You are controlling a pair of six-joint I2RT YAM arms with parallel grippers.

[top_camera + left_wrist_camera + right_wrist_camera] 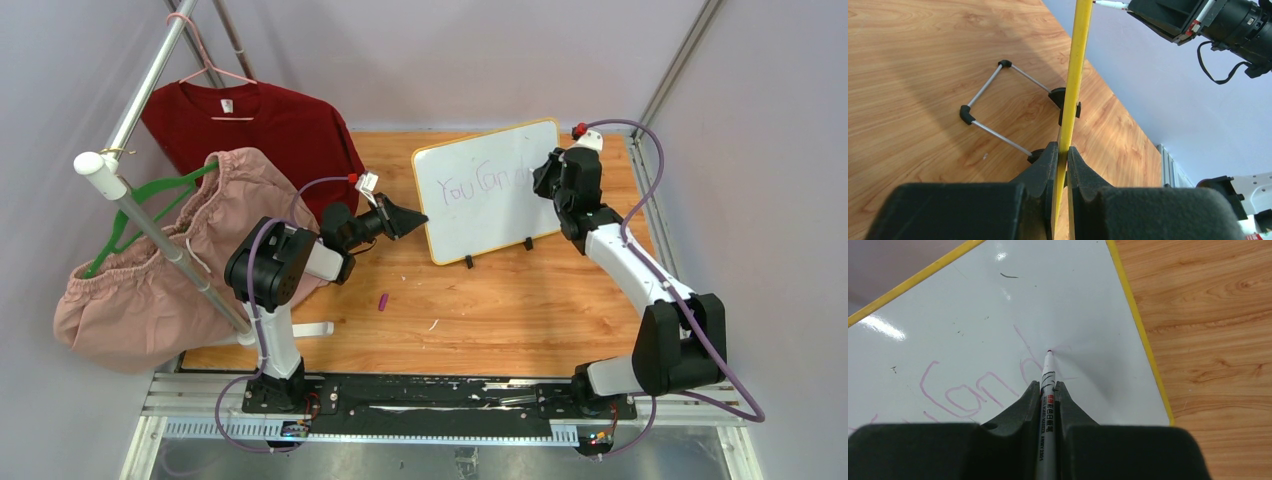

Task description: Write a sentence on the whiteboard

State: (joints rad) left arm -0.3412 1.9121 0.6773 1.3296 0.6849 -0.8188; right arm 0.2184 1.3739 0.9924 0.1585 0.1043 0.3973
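1. Roughly at the middle of the far half of the wooden table [480, 310], the whiteboard [490, 195] stands propped up on two small black feet [468, 262], its yellow frame angled so the right end sits farther back.
2. On its white face the sentence [478, 182] runs in thin purple handwriting. "You Can" is readable, followed by the start of another letter. The right arm covers whatever comes after, and no second line can be made out.
3. From the right wrist, the start of the writing is cut off at the lower left, leaving "Can" and a partial loop [1023, 370].
4. The right gripper [1048, 385] is clamped tight on a slim marker [1047, 410] with small printed lettering that is too fine to read. The marker's tip appears to touch the board just right of the last stroke.
5. The left gripper [1062, 147] is pinched closed on the board's left edge, with the yellow frame sandwiched between its fingers.
6. Behind the board, a thin wire stand [993, 115] with black corner pieces rests on the table.
7. A small purple cap [383, 300] lies on the table in front, well apart from the board.
8. At far left, a metal rack [160, 240] carries a red T-shirt [255, 125] and a pink garment [160, 280] on a green hanger [150, 205]. The garment's lower part hangs past the table edge.
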